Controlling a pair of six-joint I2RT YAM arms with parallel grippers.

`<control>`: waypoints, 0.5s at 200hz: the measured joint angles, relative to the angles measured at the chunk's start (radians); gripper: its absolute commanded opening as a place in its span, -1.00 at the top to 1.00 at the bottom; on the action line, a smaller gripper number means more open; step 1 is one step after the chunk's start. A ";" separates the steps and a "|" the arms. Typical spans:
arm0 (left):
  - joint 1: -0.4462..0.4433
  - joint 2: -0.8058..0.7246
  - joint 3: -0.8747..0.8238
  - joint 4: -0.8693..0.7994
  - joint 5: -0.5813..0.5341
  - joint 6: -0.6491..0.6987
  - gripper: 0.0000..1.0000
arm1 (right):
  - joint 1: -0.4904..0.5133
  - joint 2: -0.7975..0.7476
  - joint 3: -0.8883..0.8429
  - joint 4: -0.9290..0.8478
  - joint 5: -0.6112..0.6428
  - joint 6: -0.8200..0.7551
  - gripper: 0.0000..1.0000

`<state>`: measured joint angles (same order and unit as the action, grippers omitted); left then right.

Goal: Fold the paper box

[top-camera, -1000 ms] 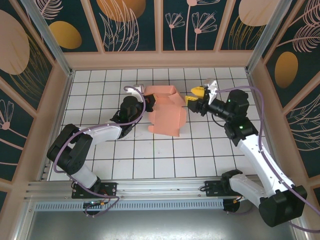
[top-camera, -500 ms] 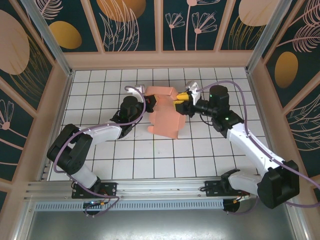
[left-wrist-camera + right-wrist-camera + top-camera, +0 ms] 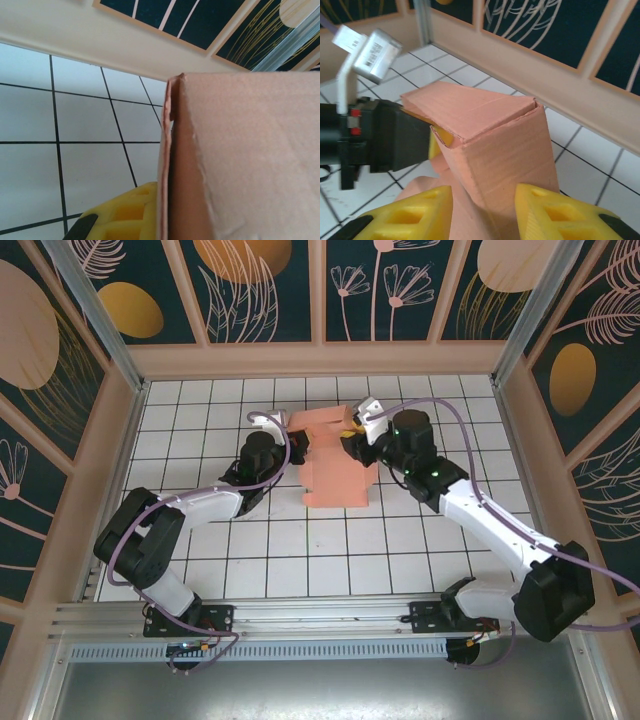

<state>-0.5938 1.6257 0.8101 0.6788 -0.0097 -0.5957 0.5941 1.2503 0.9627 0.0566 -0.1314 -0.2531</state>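
- Walls (image 3: pixel 320 290) of dark teal panelling with pale botanical prints close off the workspace on three sides; their upper parts are cut off by the edge of the top view.
- White table (image 3: pixel 200 540), ruled into square tiles by dark lines, fills the floor of the enclosure.
- Both arms reach in from the near edge, the left one bending toward 1 o'clock and the right one toward 11 o'clock, so they meet over the far half of the table.
- Salmon-pink paper box (image 3: pixel 335 475) stands toward 12 o'clock from the table's middle, partly folded, with upright walls at its far end and a flatter panel spreading toward 6 o'clock. Its interior and far flaps are hard to make out from above.
- Left gripper (image 3: pixel 298 447) sits at the box's 9 o'clock side, clamped tight on a card wall. Its wrist view is partly blocked by that wall, with one yellow finger (image 3: pixel 125 215) cut off at the lower edge.
- Right gripper (image 3: pixel 484 192) comes in at the box's 1 o'clock corner, jaws partly apart and straddling the raised corner. Whether its pads press the card cannot be told.
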 measured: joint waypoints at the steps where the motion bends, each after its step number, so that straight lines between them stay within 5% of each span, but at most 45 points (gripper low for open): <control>1: 0.000 0.000 0.000 -0.002 0.000 0.000 1.00 | 0.001 0.001 0.000 0.000 0.004 -0.001 0.26; 100: 0.005 0.001 0.000 -0.051 -0.011 0.000 1.00 | 0.100 0.101 0.032 0.061 0.377 -0.034 0.82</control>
<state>-0.5888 1.6264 0.8101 0.6273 -0.0208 -0.5957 0.6941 1.3510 0.9951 0.1181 0.2459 -0.2871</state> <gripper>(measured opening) 0.055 0.125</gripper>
